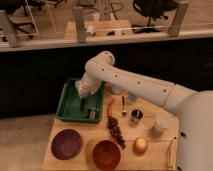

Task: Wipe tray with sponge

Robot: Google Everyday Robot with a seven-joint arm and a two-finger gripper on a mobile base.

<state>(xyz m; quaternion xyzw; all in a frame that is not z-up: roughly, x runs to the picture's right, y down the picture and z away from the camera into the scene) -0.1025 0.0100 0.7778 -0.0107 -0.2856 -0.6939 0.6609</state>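
1. I see the tray (64, 102) at the back-left corner of the table (92, 131), with its near rim just behind the two bowls.
2. The sponge (80, 90) shows as a pale block at the end of the arm. It is over the tray's right half. I cannot tell whether it touches the tray floor.
3. The gripper (84, 95) is over that same part of the tray, pointing down, with its fingers pressed together on the sponge.
4. The arm (125, 82) reaches in from the right side, crosses the back edge of the table, and bends down toward the tray.
5. A few small dark things (89, 112) lie in the tray near its front-right corner. I cannot make out what they are.
6. Just right of the tray, a thin red piece (110, 107) and a dark utensil (123, 105) lie on the table, close to each other.
7. A blue-grey cup (131, 97) stands near the back edge, partly under the arm.
8. A metal cup (135, 117) stands near the middle of the table, and a white cup (159, 126) stands nearer the right edge.
9. A bunch of grapes (116, 130) lies in front of the tray's right corner.
10. Along the front edge, from left to right, I see a purple bowl (66, 144), a brown bowl (106, 154) and a round orange fruit (140, 145).
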